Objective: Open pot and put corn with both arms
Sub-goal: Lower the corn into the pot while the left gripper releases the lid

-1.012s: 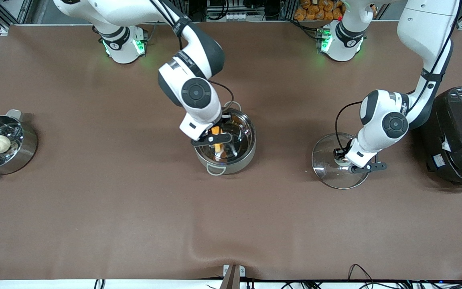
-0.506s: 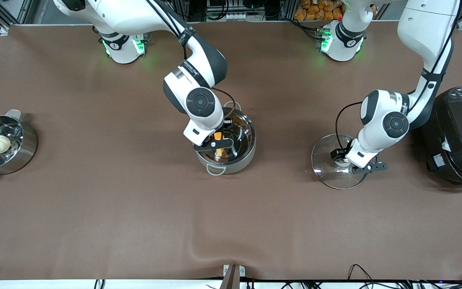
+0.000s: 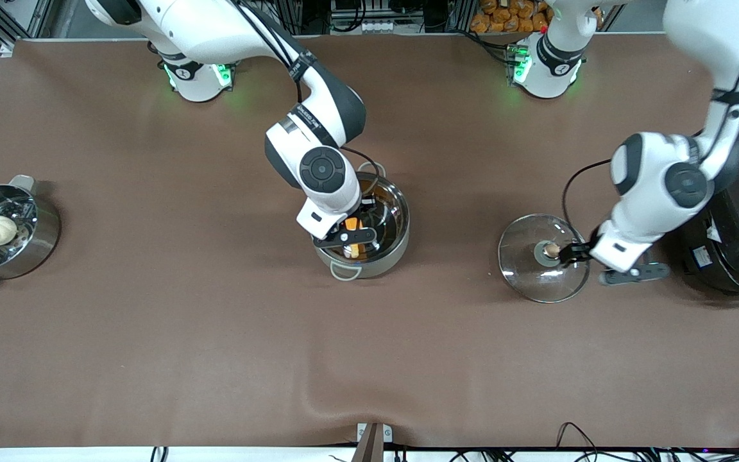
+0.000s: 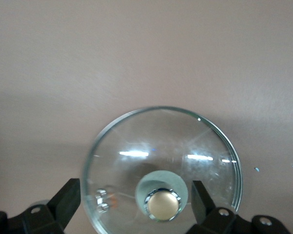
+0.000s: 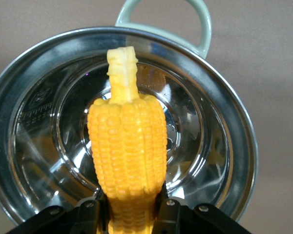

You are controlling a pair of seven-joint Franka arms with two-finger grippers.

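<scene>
The pot [image 3: 369, 234] stands uncovered mid-surface, and the right claw [image 3: 351, 236] hangs over its bowl, clamped on the corn [image 5: 128, 146], stalk end pointing away from the fingers. At the pot's three o'clock in the front view, its glass lid [image 3: 533, 276] lies flat on the surface [image 3: 215, 353]. The left claw [image 4: 136, 200] hovers above the lid, spread wide, the copper knob [image 4: 162, 204] between its fingers, ungripped.

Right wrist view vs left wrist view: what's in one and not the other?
Right wrist only: the corn clamped in the right tool, hanging over the open pot, stalk end pointing away from the tool.
Left wrist only: the glass lid lying on the table, its knob between the open fingers of the left tool.
Both: brown table surface.
</scene>
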